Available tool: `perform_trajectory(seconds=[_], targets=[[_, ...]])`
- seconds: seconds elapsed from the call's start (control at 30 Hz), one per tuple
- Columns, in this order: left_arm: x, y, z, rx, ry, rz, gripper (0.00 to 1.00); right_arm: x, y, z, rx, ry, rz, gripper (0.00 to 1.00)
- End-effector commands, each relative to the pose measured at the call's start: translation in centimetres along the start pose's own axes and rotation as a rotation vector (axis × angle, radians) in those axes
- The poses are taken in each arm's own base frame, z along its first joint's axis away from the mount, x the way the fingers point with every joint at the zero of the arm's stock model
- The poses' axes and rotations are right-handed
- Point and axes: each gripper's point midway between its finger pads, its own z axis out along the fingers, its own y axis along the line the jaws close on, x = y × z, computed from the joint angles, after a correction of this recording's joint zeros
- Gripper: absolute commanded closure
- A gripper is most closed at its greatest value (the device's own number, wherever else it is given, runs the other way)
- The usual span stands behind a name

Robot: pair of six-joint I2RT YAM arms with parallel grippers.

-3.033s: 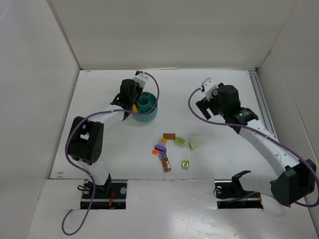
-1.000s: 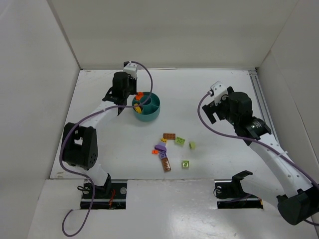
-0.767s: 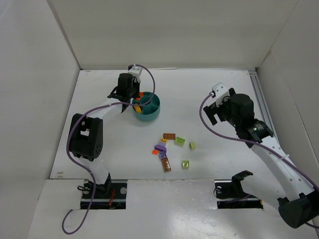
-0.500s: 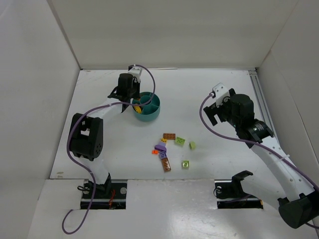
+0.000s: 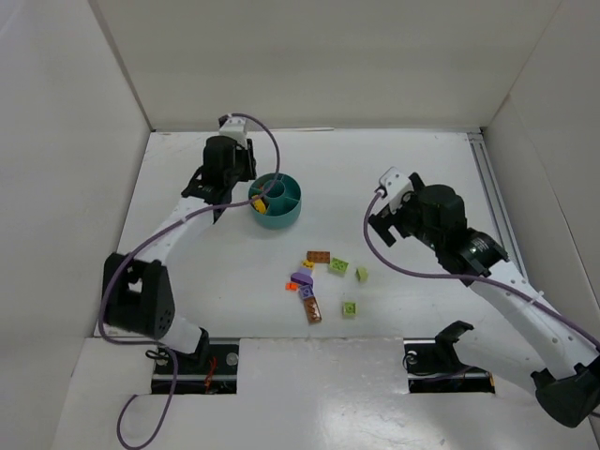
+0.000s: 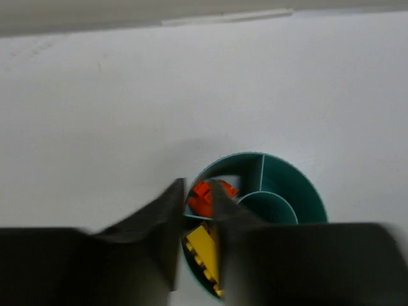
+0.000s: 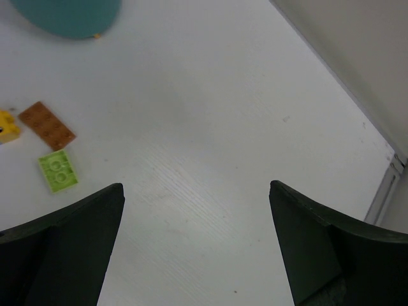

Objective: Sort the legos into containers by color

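Toward the far left of the counter (image 5: 187, 253) sits the teal dish (image 5: 279, 218), with the left hand (image 6: 198, 191) just to its left. That hand's fingers (image 6: 167, 223) are nearly together, with only a narrow slit between them and nothing caught in it. From the left wrist, an orange-red lego (image 6: 203, 196) shows in one outer section of the dish and a yellow lego (image 6: 203, 245) in the section next to it, both on the dish's left side.

Nearer and to the right, well apart from the dish, the loose legos lie in a small cluster. A brown plate (image 5: 318, 256) is at its far edge, with a lime green brick (image 5: 338, 266) just beside it and two more green bricks (image 5: 362, 273) (image 5: 349, 308) to the right. A purple piece (image 5: 302, 278), a tiny orange one (image 5: 291, 286) and a brown one (image 5: 310, 307) lie on the left.

Right of the cluster, the right hand (image 7: 196, 188) hangs above bare counter, its fingers spread wide and holding nothing.
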Motion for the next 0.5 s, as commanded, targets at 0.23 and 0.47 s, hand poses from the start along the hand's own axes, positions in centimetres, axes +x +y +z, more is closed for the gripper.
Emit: perform_trajectory(seconds=[0.23,0.47], targets=[[-1.2,-0.5,-10.7,-0.089,-0.003,-0.482,0.00,-1.3,5.0,2.6,-0.053,0.025,-0.006,0.00],[11.2,-6.7,-15.8,-0.078,0.286,-0.604,0.00,1.0,5.6,2.4,-0.064,0.057,0.078,0.00]])
